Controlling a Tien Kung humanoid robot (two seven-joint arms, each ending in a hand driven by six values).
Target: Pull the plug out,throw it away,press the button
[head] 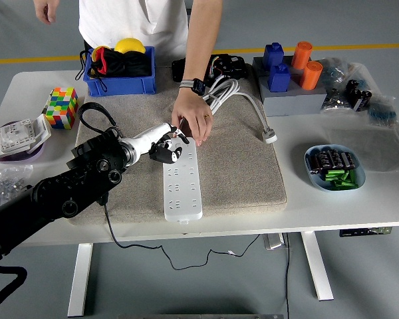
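Note:
A white power strip (183, 181) lies lengthwise on the grey mat (239, 166). My left hand (169, 146) lies over its far end, white fingers (178, 139) curled down onto the strip with a dark part beneath them. I cannot make out the plug; a black cable (106, 214) comes from under my forearm and drops off the table's near edge. A person's hand (194, 119) presses on the same far end of the strip, just right of my fingers. My right arm is out of view.
A blue bin (143, 85) and a Rubik's cube (61, 106) stand at the back left. White cabling with a plug (269, 136) lies right of the strip. A bowl of batteries (334, 167) and a grey block with blue and orange pieces (289, 100) are to the right.

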